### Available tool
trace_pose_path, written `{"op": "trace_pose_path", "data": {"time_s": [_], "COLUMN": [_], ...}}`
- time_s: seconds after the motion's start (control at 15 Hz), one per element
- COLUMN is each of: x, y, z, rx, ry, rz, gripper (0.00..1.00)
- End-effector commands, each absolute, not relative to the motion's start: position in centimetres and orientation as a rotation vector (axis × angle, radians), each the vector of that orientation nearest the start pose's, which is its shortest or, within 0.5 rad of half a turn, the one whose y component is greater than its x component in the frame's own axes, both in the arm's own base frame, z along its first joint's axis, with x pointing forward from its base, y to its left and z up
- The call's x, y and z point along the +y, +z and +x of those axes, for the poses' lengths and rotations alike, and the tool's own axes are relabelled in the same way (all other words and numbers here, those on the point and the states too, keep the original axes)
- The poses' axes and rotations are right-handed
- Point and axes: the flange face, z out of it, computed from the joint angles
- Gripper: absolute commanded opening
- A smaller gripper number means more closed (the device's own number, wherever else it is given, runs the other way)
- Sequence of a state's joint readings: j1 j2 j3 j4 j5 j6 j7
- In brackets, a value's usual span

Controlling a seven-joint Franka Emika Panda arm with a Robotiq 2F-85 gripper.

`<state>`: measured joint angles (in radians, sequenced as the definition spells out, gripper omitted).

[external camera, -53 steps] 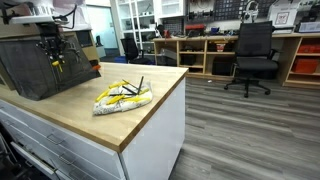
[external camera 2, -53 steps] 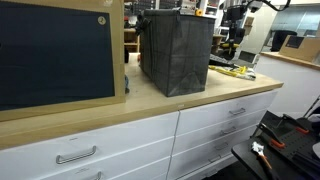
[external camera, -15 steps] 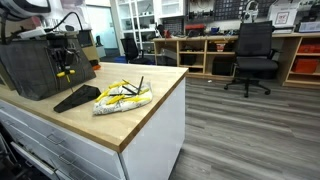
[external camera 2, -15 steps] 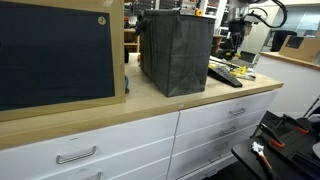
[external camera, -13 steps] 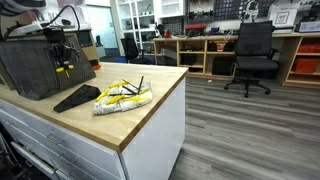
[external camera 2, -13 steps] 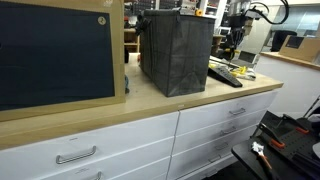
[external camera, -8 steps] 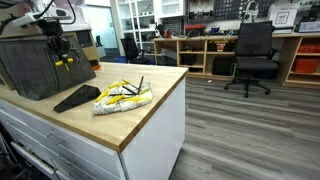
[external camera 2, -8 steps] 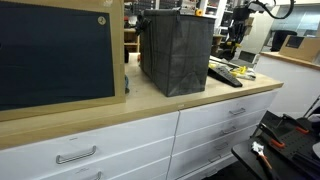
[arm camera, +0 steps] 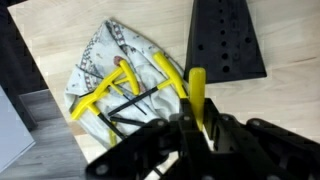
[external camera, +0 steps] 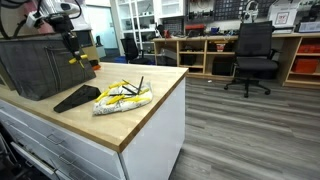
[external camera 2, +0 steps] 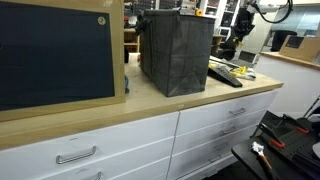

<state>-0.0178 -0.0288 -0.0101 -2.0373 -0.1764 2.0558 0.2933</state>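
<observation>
The gripper (external camera: pixel 73 50) pinches a yellow tool (arm camera: pixel 197 92) — pointing up in the wrist view — above the wooden counter (external camera: pixel 150 85); an office chair (external camera: pixel 252 55) stands far right.

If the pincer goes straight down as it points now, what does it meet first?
Probably the bare wooden countertop, in the narrow gap between the cloth of yellow-handled tools and the black perforated plate; the yellow tool in the pincer lands first. Depth is unclear.

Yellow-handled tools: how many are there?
At least 4. At least three yellow-handled tools lie on the crumpled cloth, some left, one right in the wrist view. Another yellow bar stands at the gripper; whether it is gripped is unclear. The cloth may hide more.
</observation>
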Motion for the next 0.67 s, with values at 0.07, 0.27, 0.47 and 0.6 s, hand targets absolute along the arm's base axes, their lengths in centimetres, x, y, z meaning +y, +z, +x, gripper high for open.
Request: {"op": "trace_pose_path", "data": {"time_s": [0.07, 0.27, 0.47, 0.6], "x": [-4.4, -4.6, -4.3, -4.4], "y": [47.0, 46.6, 44.9, 43.6], "z": [56.3, 57.5, 59.0, 59.9], "rx": [0.588, 0.624, 0.679, 0.712], "ry": [-0.352, -0.493, -0.55, -0.57], "rz": [-3.334, -3.371, -3.392, -3.422], "gripper": [0.04, 0.04, 0.04, 0.04]}}
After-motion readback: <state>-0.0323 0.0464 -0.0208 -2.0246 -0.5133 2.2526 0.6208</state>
